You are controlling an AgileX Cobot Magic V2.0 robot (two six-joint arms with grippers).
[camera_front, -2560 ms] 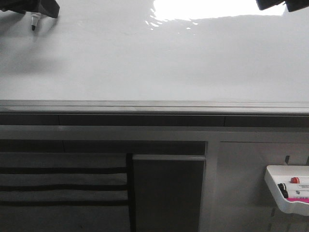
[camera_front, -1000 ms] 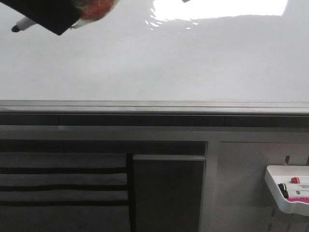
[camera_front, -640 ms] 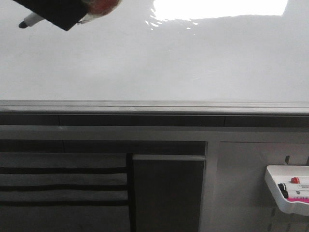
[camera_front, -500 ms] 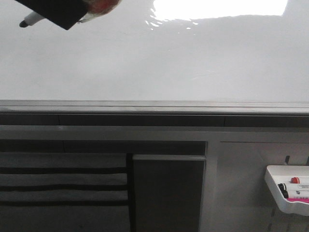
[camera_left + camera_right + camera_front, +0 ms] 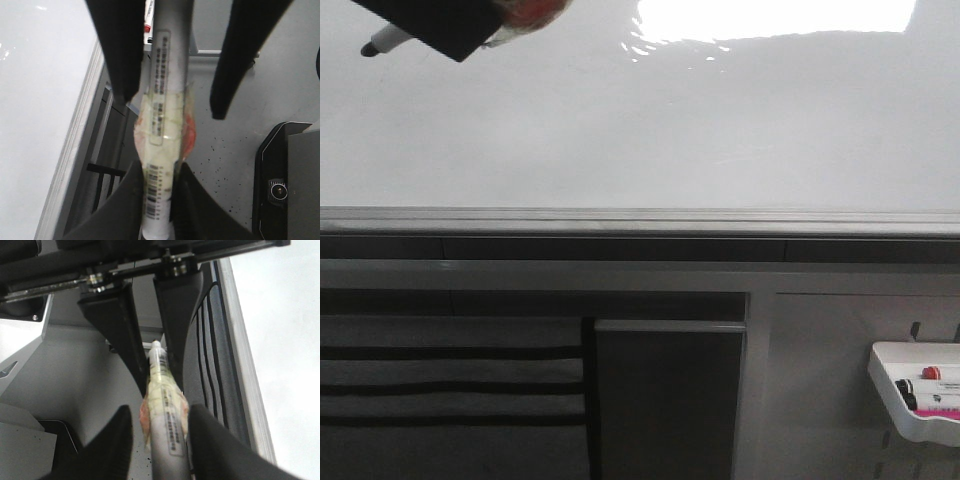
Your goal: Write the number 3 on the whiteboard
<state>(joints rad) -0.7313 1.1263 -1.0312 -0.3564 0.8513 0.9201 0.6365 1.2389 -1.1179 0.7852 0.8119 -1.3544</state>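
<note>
**Mia:** Where is the number 3?

**Ben:** I see no number 3. The whiteboard (image 5: pixel 640 130) fills the top half of the front view. It is all white, with only a bright light shining on it at the top.

**Mia:** Who has the marker (image 5: pixel 385 40)?

**Ben:** The left pincer (image 5: pixel 157 200) does. Its two fingers are squeezed tight on the taped part of the marker. In the front view they sit in the upper left corner, with the black tip poking out to the left.

**Mia:** And the right pincer (image 5: pixel 155 440)?

**Ben:** Its fingers are close together, one on each side of the marker. It does not pinch it.

**Mia:** So what step is this?

**Ben:** I think it is getting ready to write. No line has been drawn.

**Mia:** What comes next?

**Ben:** I guess the tip has to touch the whiteboard softly. Then it must go round, in, and round again. The marker must not slip.
</note>
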